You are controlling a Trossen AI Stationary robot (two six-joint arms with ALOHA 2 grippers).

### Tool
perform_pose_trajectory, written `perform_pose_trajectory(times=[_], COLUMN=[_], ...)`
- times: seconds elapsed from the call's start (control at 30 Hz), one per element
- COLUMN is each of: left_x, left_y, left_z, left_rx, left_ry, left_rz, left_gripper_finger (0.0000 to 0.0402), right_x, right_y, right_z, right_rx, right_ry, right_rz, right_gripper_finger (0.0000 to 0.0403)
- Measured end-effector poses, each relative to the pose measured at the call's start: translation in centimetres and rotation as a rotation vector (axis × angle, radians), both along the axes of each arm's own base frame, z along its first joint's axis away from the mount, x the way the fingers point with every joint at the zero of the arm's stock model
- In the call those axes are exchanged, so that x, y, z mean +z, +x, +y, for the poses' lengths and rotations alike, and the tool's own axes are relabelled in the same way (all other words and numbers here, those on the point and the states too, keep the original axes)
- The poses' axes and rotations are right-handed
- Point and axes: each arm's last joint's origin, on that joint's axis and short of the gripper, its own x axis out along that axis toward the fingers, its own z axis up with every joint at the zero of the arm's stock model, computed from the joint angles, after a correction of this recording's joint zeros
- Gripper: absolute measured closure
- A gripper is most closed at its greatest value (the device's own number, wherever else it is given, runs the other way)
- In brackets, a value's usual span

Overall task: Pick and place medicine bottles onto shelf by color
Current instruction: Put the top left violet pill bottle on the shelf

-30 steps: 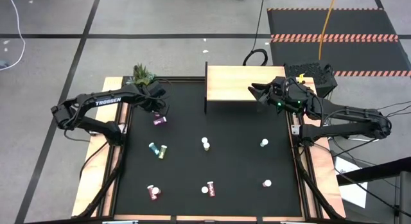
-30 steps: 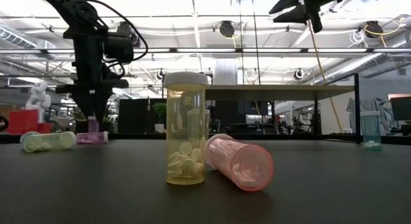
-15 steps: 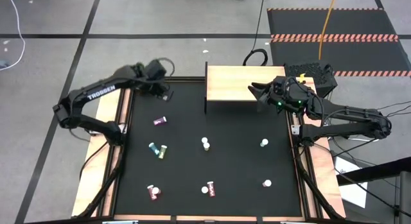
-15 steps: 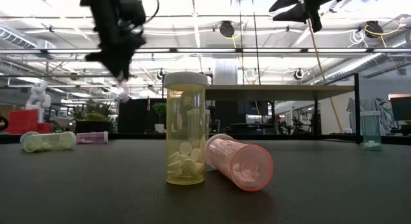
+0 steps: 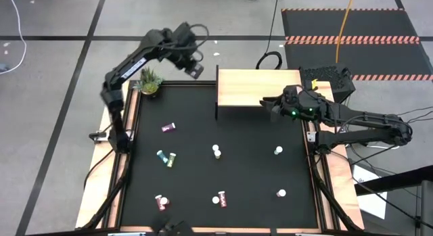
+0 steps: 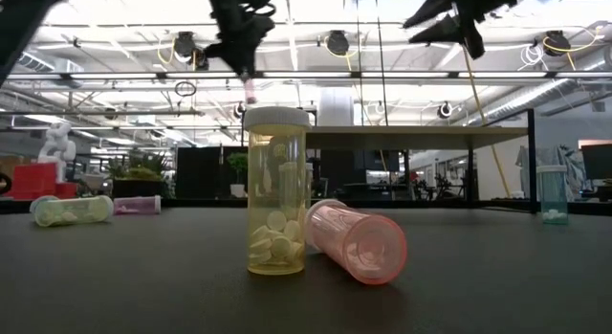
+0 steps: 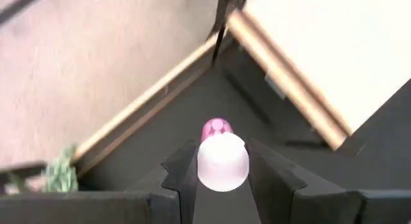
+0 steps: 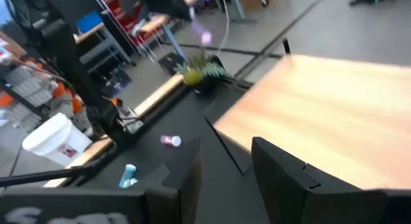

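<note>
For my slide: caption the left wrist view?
Left gripper carries a pink bottle above the table corner, near the shelf.

The pink bottle (image 7: 219,159) in the left gripper (image 7: 222,169) has a white cap. The shelf (image 5: 249,89) is pale tan wood, the table (image 5: 230,128) black with light wooden edges. In the low view are a yellow bottle (image 6: 277,191), a salmon-pink bottle (image 6: 356,241) and a teal bottle (image 6: 552,194). The potted plant (image 5: 149,80) is green.
</note>
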Motion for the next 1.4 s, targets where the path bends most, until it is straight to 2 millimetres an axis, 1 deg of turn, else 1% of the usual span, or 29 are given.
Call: perform_pose_trajectory(times=[0.03, 0.1, 0.23, 0.33, 0.43, 0.5, 0.57, 0.67, 0.8, 0.9, 0.97, 1.03, 1.13, 1.3, 1.4], left_x=[0.5, 0.6, 0.1, -0.8, -1.3, -1.3, -1.3, -1.3, -1.1, -1.0, -0.8, -0.6, -0.4, -0.1, 0.2], left_y=[0.5, 1.7, 3.2, 4.2, 5.0, 5.4, 6.0, 6.8, 7.7, 8.3, 8.5, 8.7, 8.9, 9.0, 8.8], left_z=[0.2, 0.5, 0.6, 0.6, 0.1, -0.6, -1.4, -2.8, -5.0, -6.7, -7.6, -8.5, -9.4, -10.1, -10.2], left_rx=[-0.007, -0.026, -0.066, -0.08, -0.11, -0.167, -0.246, -0.375, -0.547, -0.659, -0.71, -0.752, -0.789, -0.805, -0.794], left_ry=[0.019, 0.063, 0.072, 0.065, 0.057, 0.05, 0.053, 0.088, 0.121, 0.162, 0.178, 0.194, 0.205, 0.219, 0.214], left_rz=[-0.022, -0.091, -0.177, -0.167, -0.158, -0.163, -0.164, -0.145, -0.137, -0.123, -0.116, -0.118, -0.119, -0.137, -0.144], left_gripper_finger=[0.0285, 0.0285, 0.0285, 0.0285, 0.0286, 0.0286, 0.0286, 0.0286, 0.0285, 0.0283, 0.0282, 0.0282, 0.0281, 0.028, 0.028], right_x=[-0.1, -0.3, -0.4, -0.4, -0.4, -0.4, -0.1, 1.2, 3.2, 4.3, 4.3, 3.7, 3.1, 2.3, 2.1], right_y=[0.0, 0.0, 0.0, 0.0, 0.4, 1.2, 2.6, 5.2, 8.5, 10.2, 10.9, 11.3, 11.7, 12.3, 12.4], right_z=[0.0, 0.0, -0.1, -0.2, -0.6, -1.1, -1.8, -2.7, -3.7, -4.2, -4.4, -4.4, -4.4, -4.5, -4.4], right_rx=[-0.004, -0.013, -0.046, -0.073, -0.084, -0.047, 0.024, 0.128, 0.208, 0.233, 0.248, 0.29, 0.34, 0.38, 0.396], right_ry=[0.013, 0.036, 0.056, 0.034, -0.042, -0.105, -0.148, -0.224, -0.367, -0.443, -0.467, -0.459, -0.437, -0.415, -0.405], right_rz=[0.001, -0.001, -0.011, -0.004, 0.025, 0.041, 0.063, 0.112, 0.21, 0.232, 0.252, 0.275, 0.295, 0.311, 0.31], right_gripper_finger=[0.027, 0.027, 0.027, 0.027, 0.027, 0.027, 0.0269, 0.0259, 0.0235, 0.0211, 0.0198, 0.0189, 0.0186, 0.0191, 0.0192])
